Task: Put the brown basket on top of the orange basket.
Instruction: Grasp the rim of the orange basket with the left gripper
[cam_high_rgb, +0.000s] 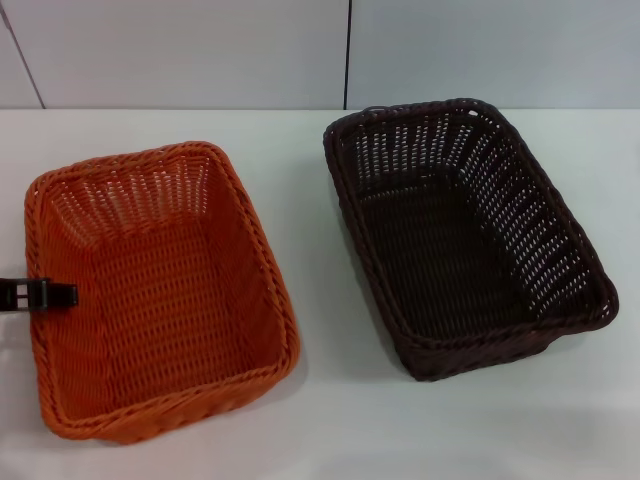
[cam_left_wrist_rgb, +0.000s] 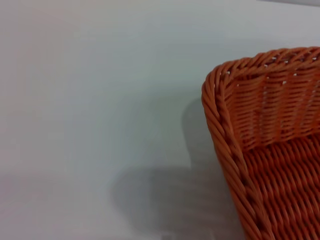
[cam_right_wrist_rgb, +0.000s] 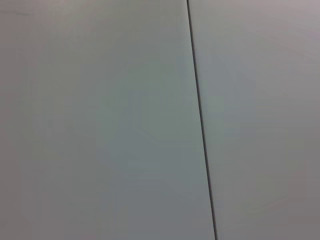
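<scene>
My left claw (cam_high_rgb: 40, 293) sits at the left rim of the bright orange rectangular woven basket (cam_high_rgb: 160, 290); I cannot tell whether it pinches that rim. The dark brown rectangular woven basket (cam_high_rgb: 465, 235) rests apart to its right on the white table (cam_high_rgb: 320, 420). My right claw is out of sight.

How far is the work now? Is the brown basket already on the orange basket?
No, nothing is done yet. The brown basket sits on the white table, beside the orange basket and apart from it. In hand: only the left gripper shows, at the orange basket's outer rim, holding nothing visible. The right gripper is out of view. Left: grasp, lift and stack the brown basket.
</scene>
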